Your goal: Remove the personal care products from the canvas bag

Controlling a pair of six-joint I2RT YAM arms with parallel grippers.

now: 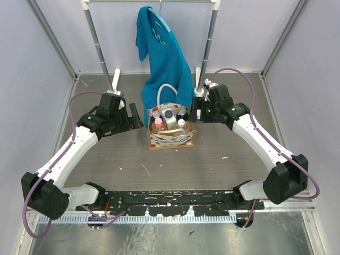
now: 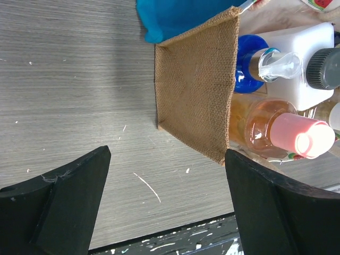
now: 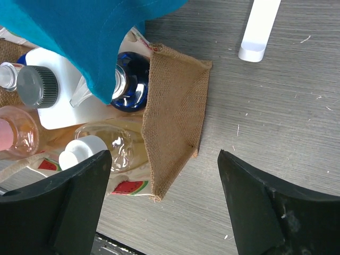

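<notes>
Standing upright mid-desk (image 1: 223, 154) in the top view, the canvas bag (image 1: 171, 140) is seen packed with small bottles (image 1: 170, 118), flanked by the left hand (image 1: 133, 118) and the right hand (image 1: 201, 109), both spread wide and empty. From the left wrist, the peach bottle (image 2: 265, 127) is judged light, rigid and slick, best pinched at its cap or neck. From the right wrist, a blue bottle (image 3: 133, 85) is half hidden by the teal garment (image 3: 90, 37), and the floppy burlap wall may be dragged along.
</notes>
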